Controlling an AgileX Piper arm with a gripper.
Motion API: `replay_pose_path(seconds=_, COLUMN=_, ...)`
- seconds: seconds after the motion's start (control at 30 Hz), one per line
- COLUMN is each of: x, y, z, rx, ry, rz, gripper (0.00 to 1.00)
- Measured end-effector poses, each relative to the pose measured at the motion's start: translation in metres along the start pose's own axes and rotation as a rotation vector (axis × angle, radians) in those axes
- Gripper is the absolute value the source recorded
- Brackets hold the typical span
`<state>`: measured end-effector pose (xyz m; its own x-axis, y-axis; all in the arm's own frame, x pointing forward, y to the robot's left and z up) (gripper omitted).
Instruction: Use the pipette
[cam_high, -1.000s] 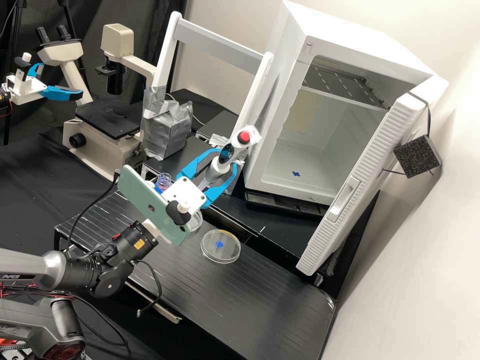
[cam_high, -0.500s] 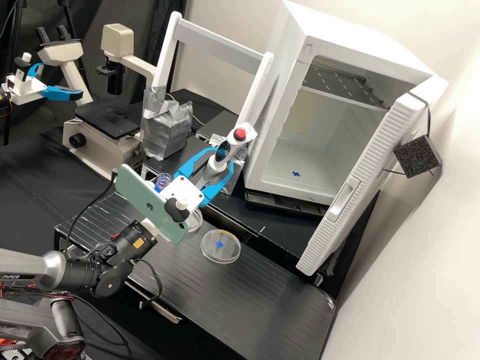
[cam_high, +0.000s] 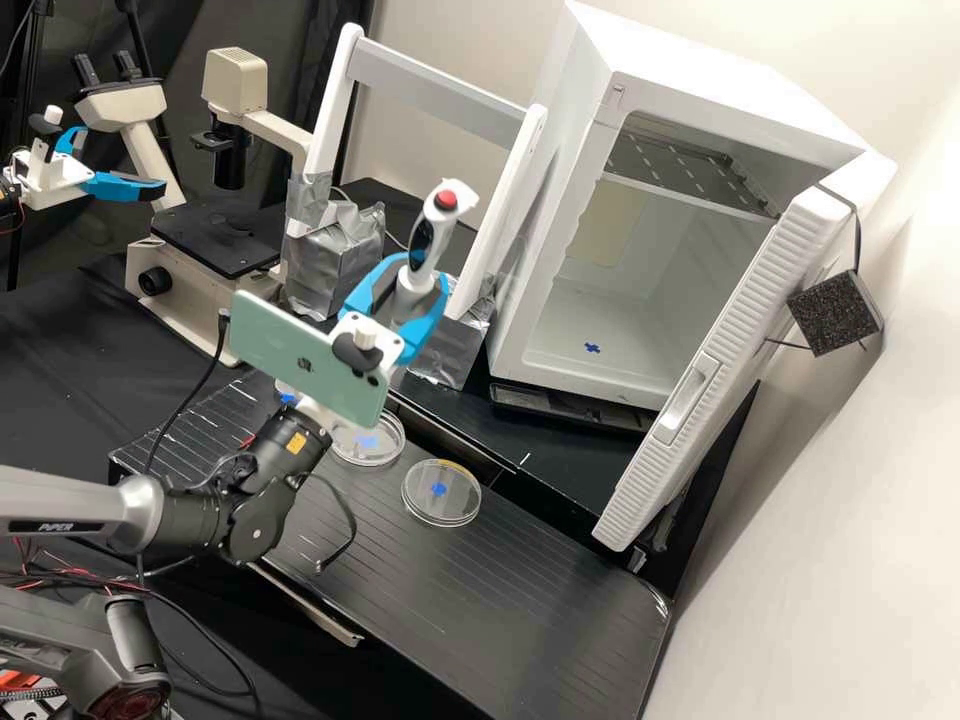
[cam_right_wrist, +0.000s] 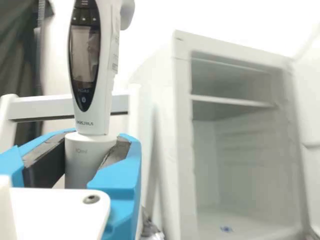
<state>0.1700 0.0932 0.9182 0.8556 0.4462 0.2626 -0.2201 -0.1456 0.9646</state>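
Bright light fills the scene, with soft shadow on the pale wall (cam_high: 820, 540).

Pipette (cam_high: 430, 240) white, button (cam_high: 446, 201) red; gripper (cam_high: 420, 278) blue-and-white; phone (cam_high: 290, 350) green (rather minty); bench (cam_high: 540, 580) black, pale-streaked.

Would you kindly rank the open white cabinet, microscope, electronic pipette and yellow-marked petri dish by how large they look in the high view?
1. Open white cabinet
2. Microscope
3. Electronic pipette
4. Yellow-marked petri dish
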Motion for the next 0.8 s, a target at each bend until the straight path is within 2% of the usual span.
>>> replay_pose_path(seconds=0.17, x=0.018, y=0.000, z=-0.015, rx=-0.036, ry=0.092, rz=-0.077, gripper=0.00)
replay_pose_path(seconds=0.3, x=0.039, y=-0.004, z=-0.039, rx=-0.040, ry=0.176, rz=-0.148, gripper=0.00)
replay_pose_path(seconds=0.43, x=0.065, y=-0.003, z=-0.067, rx=-0.062, ry=0.193, rz=-0.210, gripper=0.00)
replay_pose_path(seconds=0.47, x=0.071, y=-0.004, z=-0.073, rx=-0.060, ry=0.196, rz=-0.224, gripper=0.00)
replay_pose_path(seconds=0.63, x=0.114, y=-0.005, z=-0.099, rx=-0.051, ry=0.150, rz=-0.276, gripper=0.00)
replay_pose_path(seconds=0.8, x=0.154, y=-0.014, z=-0.106, rx=-0.056, ry=0.036, rz=-0.320, gripper=0.00)
